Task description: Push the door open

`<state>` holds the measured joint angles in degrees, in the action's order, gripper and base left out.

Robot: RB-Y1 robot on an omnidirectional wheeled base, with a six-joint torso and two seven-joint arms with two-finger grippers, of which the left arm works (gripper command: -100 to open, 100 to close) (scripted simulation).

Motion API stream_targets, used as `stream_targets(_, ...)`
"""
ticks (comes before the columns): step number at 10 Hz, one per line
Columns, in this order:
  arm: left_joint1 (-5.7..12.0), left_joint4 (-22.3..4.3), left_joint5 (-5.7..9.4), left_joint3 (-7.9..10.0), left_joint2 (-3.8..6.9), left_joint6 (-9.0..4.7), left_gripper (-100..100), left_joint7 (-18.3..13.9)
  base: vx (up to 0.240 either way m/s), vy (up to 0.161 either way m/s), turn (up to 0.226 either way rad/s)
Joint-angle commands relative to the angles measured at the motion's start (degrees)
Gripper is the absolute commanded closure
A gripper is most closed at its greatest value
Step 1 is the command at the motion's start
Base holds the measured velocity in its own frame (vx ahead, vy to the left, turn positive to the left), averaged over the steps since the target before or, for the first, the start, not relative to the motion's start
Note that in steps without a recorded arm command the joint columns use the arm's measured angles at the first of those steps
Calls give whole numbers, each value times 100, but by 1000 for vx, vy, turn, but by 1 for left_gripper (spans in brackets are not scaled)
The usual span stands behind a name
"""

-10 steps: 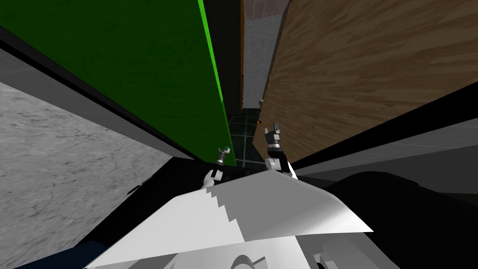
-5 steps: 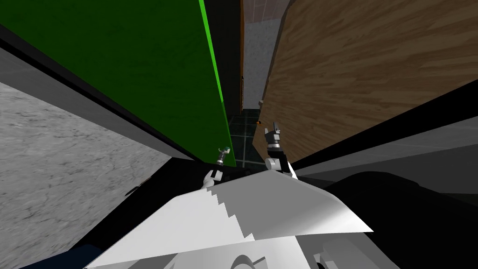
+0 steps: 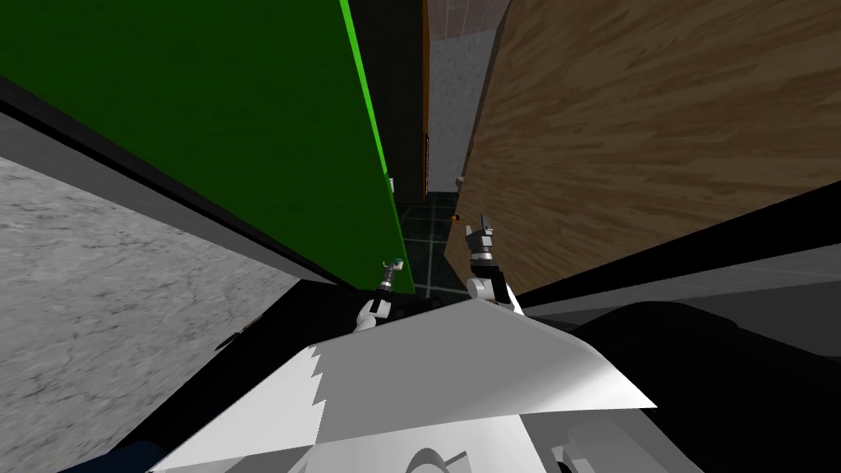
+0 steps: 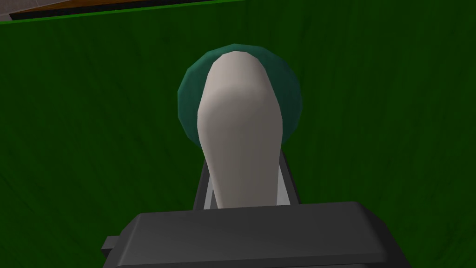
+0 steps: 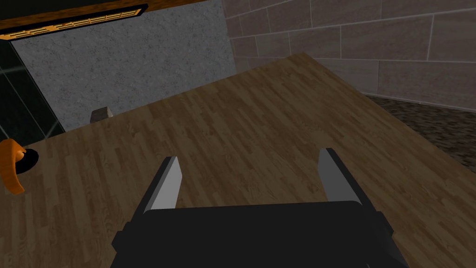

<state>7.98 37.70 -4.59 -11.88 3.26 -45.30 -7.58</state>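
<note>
Your left gripper (image 4: pixel 244 163) is pinched on the pale handle (image 4: pixel 238 116) of the green door (image 4: pixel 93 139), which stands at your left with a gap of dark tiled floor (image 3: pixel 423 226) past its bright edge, so I judge the push is in hand. Next, drive that hand forward along the door's swing (the right gripper (image 5: pixel 251 160), fingers spread, hovers near the wooden door (image 5: pixel 260 116) and looks idle).

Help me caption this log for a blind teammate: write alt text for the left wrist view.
The left gripper holds a pale, rounded door handle, its jaws pressing the handle's sides close to the dark gripper body. Behind the handle sits a round teal plate on a dark green door.
</note>
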Motion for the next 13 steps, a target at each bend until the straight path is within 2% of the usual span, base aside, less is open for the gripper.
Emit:
stream_targets(1, 48, -3, 66, 137, 88, -48, 100, 32, 176, -103, 50)
stream_targets(6, 48, -27, 255, 515, 152, -25, 100, 211, 196, -136, 71)
stream_targets(7, 48, 81, 255, 515, 152, -25, 100, 211, 114, -98, 57)
stream_targets(8, 48, -27, 255, 515, 152, -25, 100, 211, 54, -37, -11)
stream_targets(9, 48, -27, 255, 515, 152, -25, 100, 211, 10, 4, -11)
stream_targets(10, 49, -35, 317, 641, 157, -18, 100, 270, 86, -79, 59)
stream_targets(13, 49, -49, 420, 848, 147, -5, 100, 368, 163, -142, 88)
